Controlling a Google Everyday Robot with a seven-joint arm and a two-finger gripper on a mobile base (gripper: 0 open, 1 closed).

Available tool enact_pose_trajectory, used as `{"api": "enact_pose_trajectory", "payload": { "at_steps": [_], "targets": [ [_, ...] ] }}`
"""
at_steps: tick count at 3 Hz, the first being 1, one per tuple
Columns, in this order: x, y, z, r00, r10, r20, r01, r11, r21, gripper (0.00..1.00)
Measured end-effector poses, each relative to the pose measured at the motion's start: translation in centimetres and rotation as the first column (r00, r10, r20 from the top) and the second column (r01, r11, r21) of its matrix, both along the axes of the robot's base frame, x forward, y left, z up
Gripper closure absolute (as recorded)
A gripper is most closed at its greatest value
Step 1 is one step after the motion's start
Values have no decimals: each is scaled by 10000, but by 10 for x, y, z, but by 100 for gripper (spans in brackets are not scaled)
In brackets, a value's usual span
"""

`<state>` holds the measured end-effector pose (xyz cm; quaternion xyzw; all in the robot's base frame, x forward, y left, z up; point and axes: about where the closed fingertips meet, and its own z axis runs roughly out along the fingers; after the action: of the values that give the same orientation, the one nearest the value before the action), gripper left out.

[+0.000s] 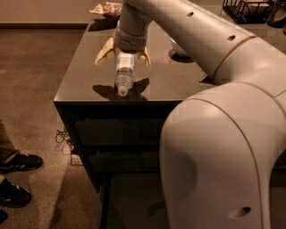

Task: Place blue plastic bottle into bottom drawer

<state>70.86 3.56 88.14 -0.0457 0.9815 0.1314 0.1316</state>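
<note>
The pincer [123, 63] hangs low over the tabletop [82, 71] with its two pale fingers [105, 51] spread wide apart, gripping nothing; between them lies the blue plastic bottle [124, 79], on its side on the tabletop, white cap pointing at the front edge; whether the fingers touch it cannot be told; a snack bag [106, 9] sits at the far edge; below, the bottom drawer [129, 201] stands pulled out, partly hidden by the robot's arm; dark shoes [18, 163] rest on the floor at left.

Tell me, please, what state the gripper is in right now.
Gripper: open, straddling the blue plastic bottle lying on the cabinet top; not gripping it.
</note>
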Motion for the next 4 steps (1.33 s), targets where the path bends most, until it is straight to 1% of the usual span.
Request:
{"api": "enact_pose_trajectory", "payload": {
  "at_steps": [1,2,4],
  "targets": [
    [-3,4,-15,9988,-126,-471,127,9999,32,0],
    [-4,5,-22,9978,-152,-639,157,9998,75,21],
    [-4,12,-23,9977,67,-676,-59,9999,125,68]
  ]
}}
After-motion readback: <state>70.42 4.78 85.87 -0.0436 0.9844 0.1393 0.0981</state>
